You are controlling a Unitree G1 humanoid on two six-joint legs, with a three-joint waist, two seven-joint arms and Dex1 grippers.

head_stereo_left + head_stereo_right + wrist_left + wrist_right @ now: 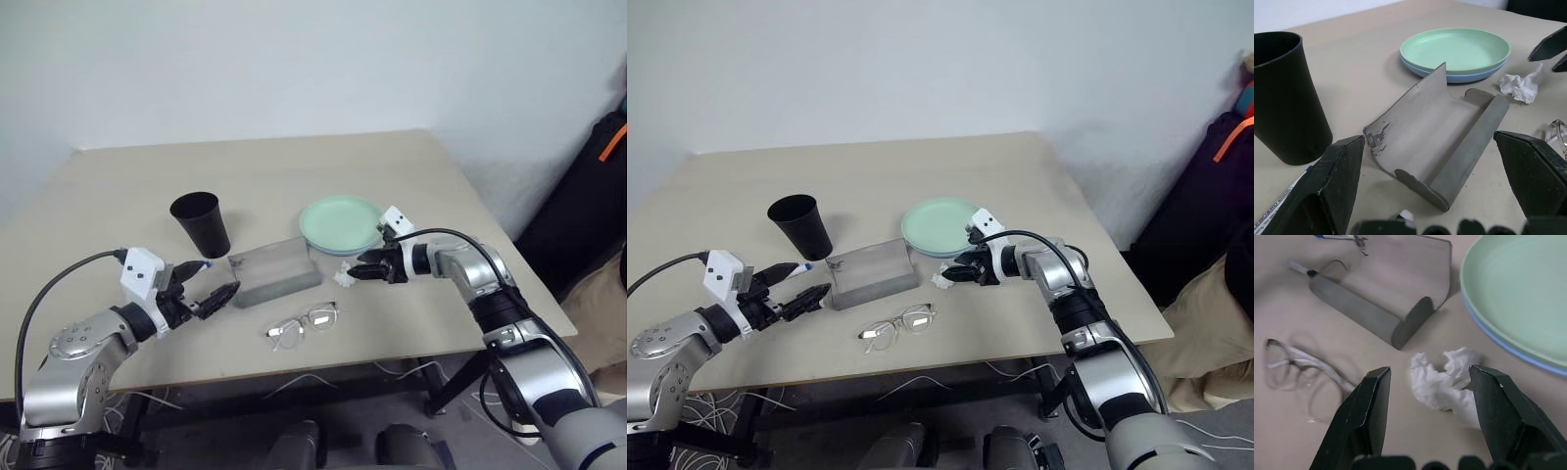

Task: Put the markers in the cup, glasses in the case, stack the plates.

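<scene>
The black cup (201, 223) stands upright at the left of the table. One marker (801, 266) with a blue end lies by its base, just beside my left gripper (211, 282), which is open and faces the grey case (274, 269). The case lies open with its lid raised and nothing inside it (1449, 147). The glasses (304, 323) lie on the table in front of the case. The mint green plate (341, 223) sits on the light blue plate (1469, 77). My right gripper (357, 270) is open low over the table, its fingers on either side of a crumpled white paper (1442, 382).
The beige table (294, 166) has bare room at the back and far left. Its front edge runs just below the glasses. A dark bag (588, 196) leans against the wall off the table's right side.
</scene>
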